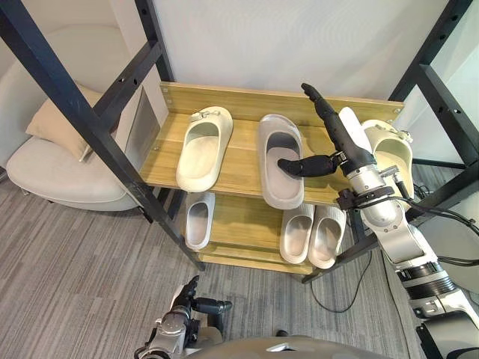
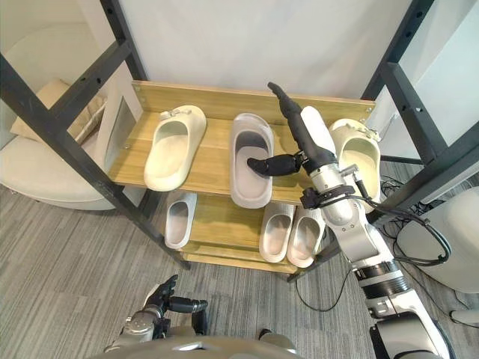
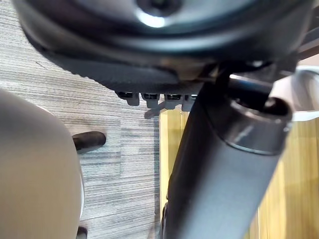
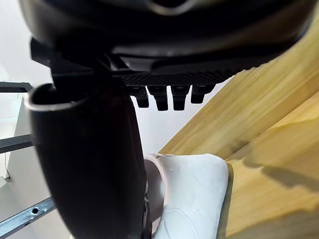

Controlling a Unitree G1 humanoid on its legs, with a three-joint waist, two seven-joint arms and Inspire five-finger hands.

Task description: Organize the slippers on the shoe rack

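The shoe rack (image 1: 247,97) spans mid-frame. Its upper shelf carries a left cream slipper (image 1: 204,147), a grey slipper (image 1: 280,161) and a right cream slipper (image 1: 394,153) — three pale slippers (image 1: 297,232) lie below. Right of centre, the right hand (image 1: 340,134) has its fingers straight and together, thumb over the grey slipper. The left hand (image 1: 187,301), bottom left, is loosely spread and empty.

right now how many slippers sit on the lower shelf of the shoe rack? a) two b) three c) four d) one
b: the lower shelf holds a single slipper on its left side, and a second slipper and third slipper side by side on its right.
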